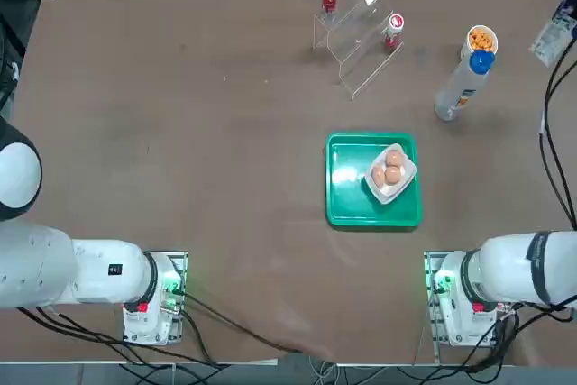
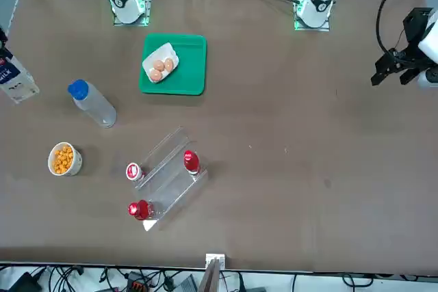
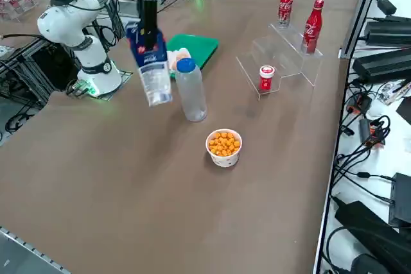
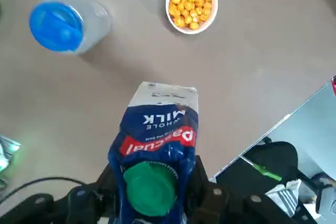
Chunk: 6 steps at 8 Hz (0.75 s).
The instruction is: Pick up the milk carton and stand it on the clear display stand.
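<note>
Right tool (image 4: pixel 152 203) clenched on milk carton (image 4: pixel 157 145), gripping at gabled top; carton hangs clear above tabletop (image 3: pixel 128 178).
Wrist view: green cap, red band with partly legible brand, "WHOLE MILK" print.
Front view: carton cut off at frame edge, only "MILK" legible (image 2: pixel 15 76).
Top view: carton at frame edge, print illegible.
Clear display stand (image 1: pixel 361 38) well apart from carton; holds 2 red soda bottles (image 3: pixel 313 25) plus 1 small red can (image 3: pixel 266 77).
Near carton: blue-capped bottle (image 3: pixel 191 89), cup of orange snacks (image 3: pixel 223 145).
</note>
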### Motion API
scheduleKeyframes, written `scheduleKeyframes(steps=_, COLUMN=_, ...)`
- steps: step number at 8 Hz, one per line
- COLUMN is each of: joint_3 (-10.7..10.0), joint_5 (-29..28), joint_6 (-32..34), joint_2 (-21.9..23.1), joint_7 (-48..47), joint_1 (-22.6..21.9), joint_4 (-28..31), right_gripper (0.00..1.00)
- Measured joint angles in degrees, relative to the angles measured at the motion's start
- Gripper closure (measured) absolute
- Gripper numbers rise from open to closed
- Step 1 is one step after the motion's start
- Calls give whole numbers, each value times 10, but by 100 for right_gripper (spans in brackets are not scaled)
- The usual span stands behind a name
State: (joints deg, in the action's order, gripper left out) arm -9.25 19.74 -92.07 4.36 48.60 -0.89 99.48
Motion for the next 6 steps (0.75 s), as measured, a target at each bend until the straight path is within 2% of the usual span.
scheduleKeyframes(steps=3, joint_3=1, joint_5=-17, joint_6=91, joint_2=-87, joint_7=-48, joint_1=-77, joint_4=-128, right_gripper=45)
scheduleKeyframes(steps=6, joint_3=1, joint_5=-57, joint_6=106, joint_2=-159, joint_7=-163, joint_1=-127, joint_4=-200, right_gripper=45)
